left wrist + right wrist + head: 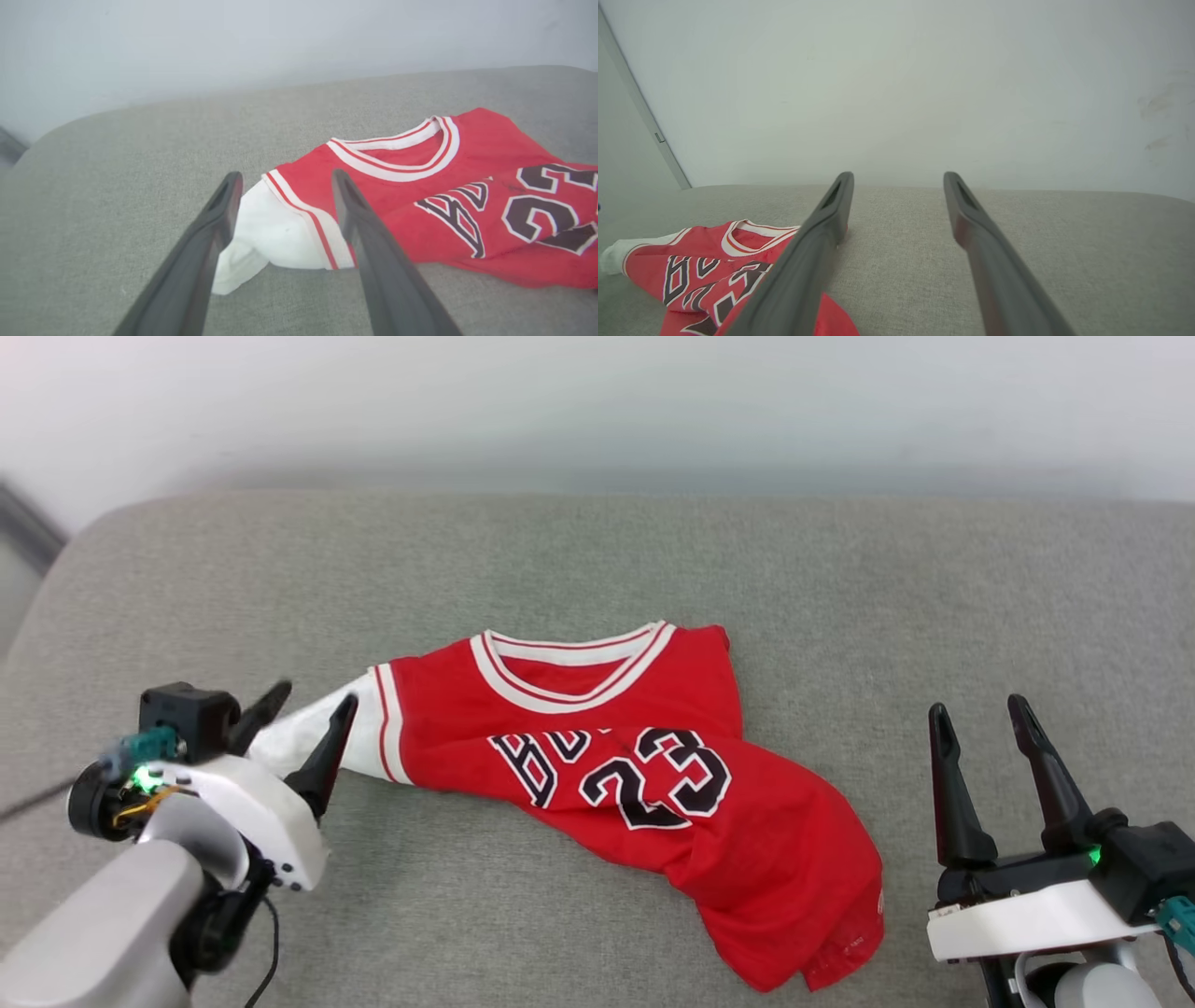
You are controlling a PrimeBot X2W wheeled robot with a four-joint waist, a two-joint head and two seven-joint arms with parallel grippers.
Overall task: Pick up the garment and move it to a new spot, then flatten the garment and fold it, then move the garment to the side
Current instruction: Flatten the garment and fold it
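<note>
garment (653, 775) lies rumpled on your grey cushion (280, 569); left pincer (313, 702) spread wide at its white sleeve (289, 739) (not clamped), right pincer (978, 711) released, well apart.

Shirt (775, 840): red, with a white sleeve (271, 233) trimmed at the shoulder seam in red and white stripes. Collar (571, 667): white and red stripes. Lettering and number 23 (653, 775): black, edged in white. Cushion (597, 560): plain light grey weave. Wall (597, 401): pale grey-white. Left gripper (316, 695) and right gripper (977, 706): black fingers, white shells, each with a small green light.
</note>
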